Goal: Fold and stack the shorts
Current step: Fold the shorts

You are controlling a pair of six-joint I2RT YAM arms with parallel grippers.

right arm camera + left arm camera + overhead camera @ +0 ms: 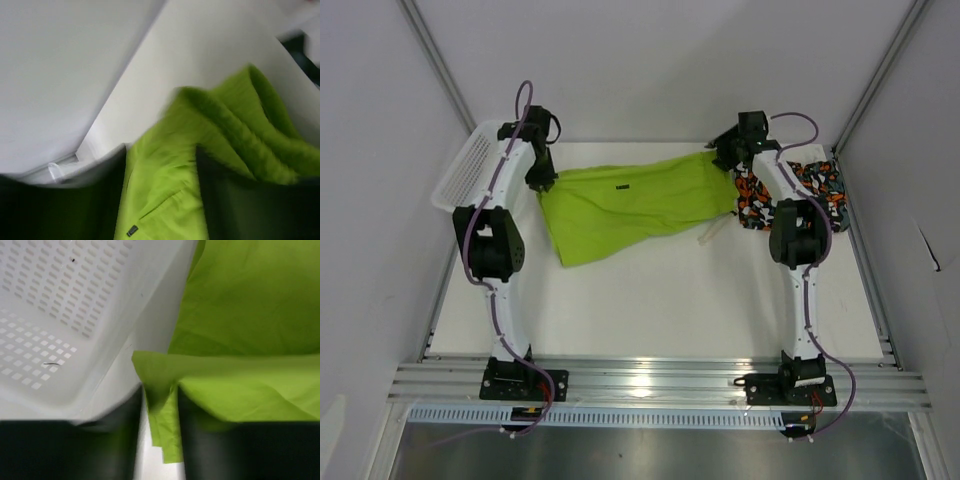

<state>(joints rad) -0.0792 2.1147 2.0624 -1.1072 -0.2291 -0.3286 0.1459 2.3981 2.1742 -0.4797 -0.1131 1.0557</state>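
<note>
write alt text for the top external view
Lime green shorts lie spread across the far part of a white table, the left claw at their left end and the right claw at their right end. Camo-print shorts sit folded at the far right, a white mesh basket at far left.

The lime green shorts (630, 205) lay spread and rumpled across the far middle of the desk (650, 300). The orange-black-white camo shorts (823, 183) sat folded at its far right corner.

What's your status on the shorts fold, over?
Left pincer pinching corner of lime green shorts beside white basket. Right pincer open around opposite end. Camo shorts wait far right. Nothing blocking.
</note>
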